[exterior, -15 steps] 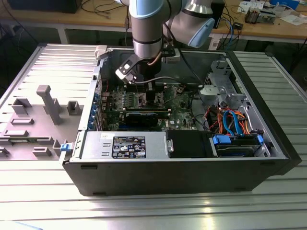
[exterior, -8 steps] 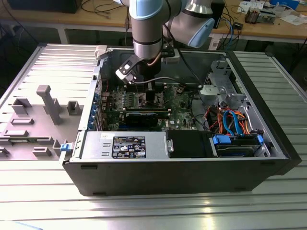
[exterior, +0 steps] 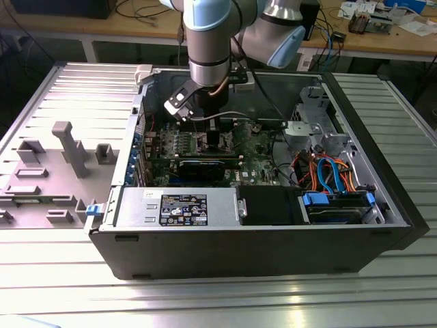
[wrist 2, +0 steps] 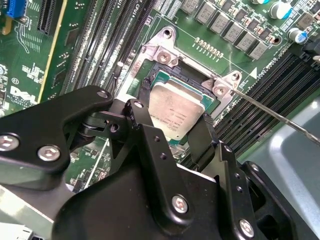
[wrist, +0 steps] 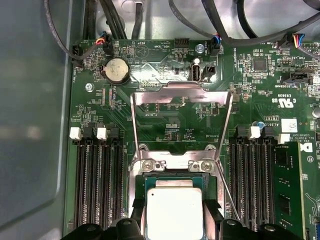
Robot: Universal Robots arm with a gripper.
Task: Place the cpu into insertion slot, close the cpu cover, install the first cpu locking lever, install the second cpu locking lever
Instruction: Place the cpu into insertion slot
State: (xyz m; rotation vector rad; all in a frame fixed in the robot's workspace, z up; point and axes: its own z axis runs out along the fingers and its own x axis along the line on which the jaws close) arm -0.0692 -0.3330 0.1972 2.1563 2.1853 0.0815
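The cpu (wrist 2: 176,111), a flat square chip with a silvery top, lies in the insertion slot (wrist 2: 165,52) on the green motherboard; it is also in the first wrist view (wrist: 174,210). My gripper (wrist 2: 174,107) straddles it, one black finger (wrist 2: 144,92) against each of two opposite edges, shut on the chip. The cpu cover (wrist: 181,96), a thin silvery frame with a large window, stands swung open beyond the slot. A thin wire locking lever (wrist 2: 272,115) stands raised and slants away from a corner of the slot. In the exterior view the gripper (exterior: 212,139) reaches down into the open case.
Black memory slots (wrist: 97,180) flank the socket on both sides. A coin battery (wrist: 115,69) and cables (wrist: 107,20) lie beyond the cover. A long black card (exterior: 205,164), the power supply (exterior: 177,205) and drive cage (exterior: 321,130) crowd the case. A grey fixture tray (exterior: 61,157) sits at the exterior view's left.
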